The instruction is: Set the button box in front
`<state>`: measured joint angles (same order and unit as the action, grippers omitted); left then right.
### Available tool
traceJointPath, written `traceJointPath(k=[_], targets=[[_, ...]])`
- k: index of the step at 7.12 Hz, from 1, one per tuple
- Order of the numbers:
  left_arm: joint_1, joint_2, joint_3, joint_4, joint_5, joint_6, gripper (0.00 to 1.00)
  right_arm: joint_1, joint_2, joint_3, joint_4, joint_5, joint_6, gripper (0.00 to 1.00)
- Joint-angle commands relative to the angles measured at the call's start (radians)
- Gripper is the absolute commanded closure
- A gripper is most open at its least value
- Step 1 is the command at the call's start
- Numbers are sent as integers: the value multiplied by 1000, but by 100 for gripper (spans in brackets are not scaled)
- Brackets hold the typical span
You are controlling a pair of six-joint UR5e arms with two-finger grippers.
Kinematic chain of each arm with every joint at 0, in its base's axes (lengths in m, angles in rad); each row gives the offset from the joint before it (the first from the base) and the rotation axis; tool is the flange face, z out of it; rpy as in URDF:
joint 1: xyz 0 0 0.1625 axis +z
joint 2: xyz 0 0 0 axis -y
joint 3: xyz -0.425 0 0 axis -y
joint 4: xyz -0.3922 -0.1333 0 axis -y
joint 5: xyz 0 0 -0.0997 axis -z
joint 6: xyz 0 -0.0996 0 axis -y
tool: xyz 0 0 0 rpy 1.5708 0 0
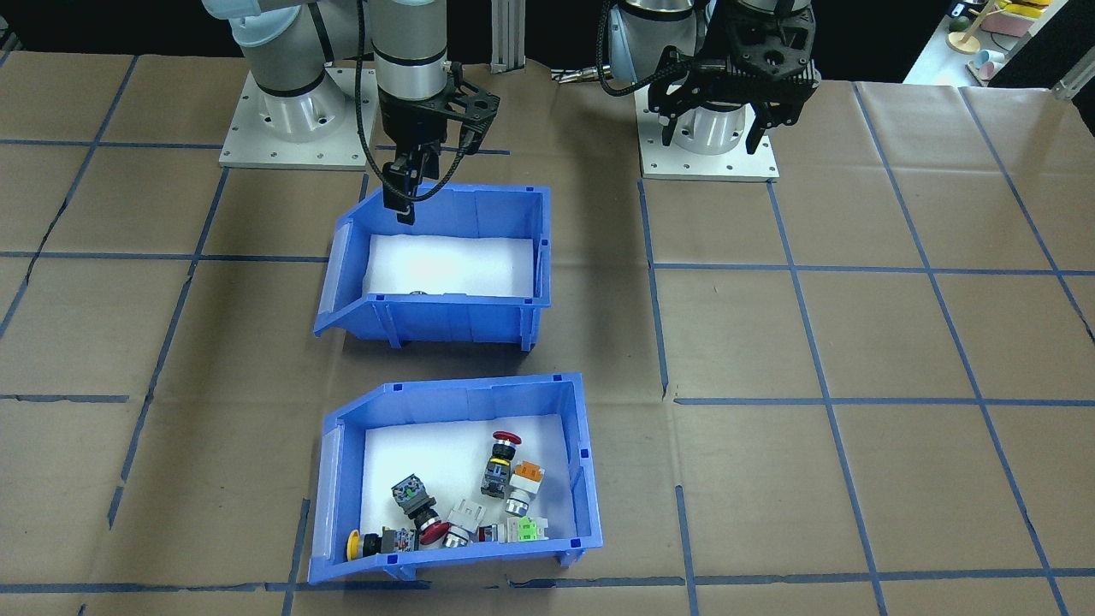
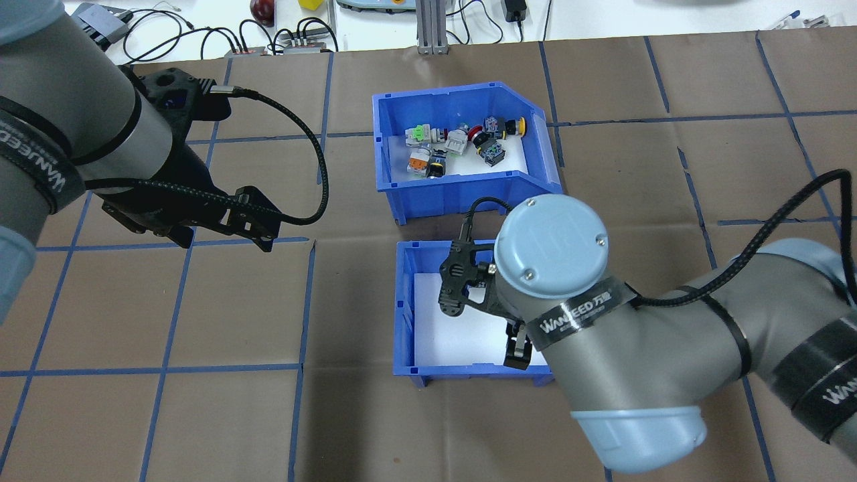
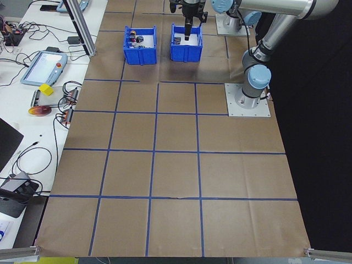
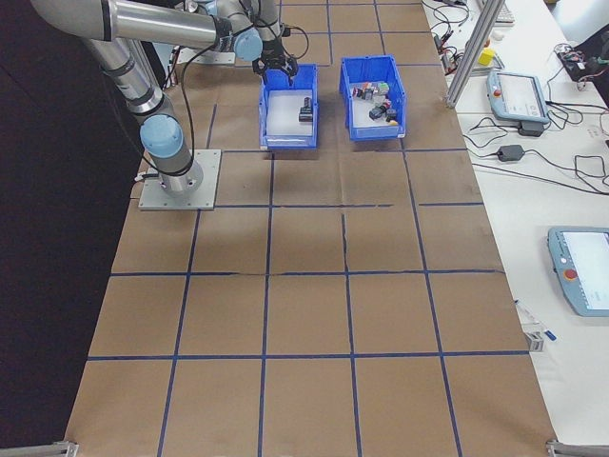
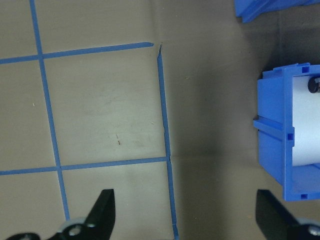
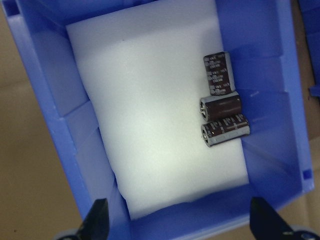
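Button box (image 1: 453, 475) sits on the tabletop (image 1: 855, 342) on the operators' side, farther from the robot bases than its twin; we see its white foam liner (image 1: 411, 453) carrying a scatter of push-button switches (image 1: 505, 466), among them a red mushroom head, a yellow cap and orange and green parts. Second blue bin (image 1: 445, 265) stands just beside it on the robot's side, the two apart with a strip of brown paper between them. We note three dark cylindrical capacitors (image 6: 222, 107) lying close together on that bin's foam near one side wall in the right wrist view. Right pincer (image 1: 400, 201) hangs over the near-robot wall of this second bin, tips pointing down; in its wrist view the fingers (image 6: 97, 220) show spread wide at the lower corners with nothing between them. Left pincer (image 2: 221, 231) hovers over bare tabletop, well apart from both bins on the robot's left; its wrist view shows both fingers (image 5: 102, 212) set wide apart and empty, with blue tape lines (image 5: 165, 135) below and a corner of the second bin at the frame's right edge. Neither pincer touches the button box.
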<state>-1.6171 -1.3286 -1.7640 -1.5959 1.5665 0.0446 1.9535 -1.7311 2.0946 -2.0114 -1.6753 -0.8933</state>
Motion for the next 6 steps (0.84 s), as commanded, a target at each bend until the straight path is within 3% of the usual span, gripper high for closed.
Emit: traceJointPath(k=[1, 4, 6], targets=[[0, -1, 0, -1, -2, 0, 1, -59, -8, -74, 86, 0, 33, 0], [0, -3, -2, -1, -3, 0, 1, -291, -37, -151, 175, 2, 215, 0], [0, 0, 0, 7, 1, 0, 1, -390, -44, -192, 197, 3, 470, 0]])
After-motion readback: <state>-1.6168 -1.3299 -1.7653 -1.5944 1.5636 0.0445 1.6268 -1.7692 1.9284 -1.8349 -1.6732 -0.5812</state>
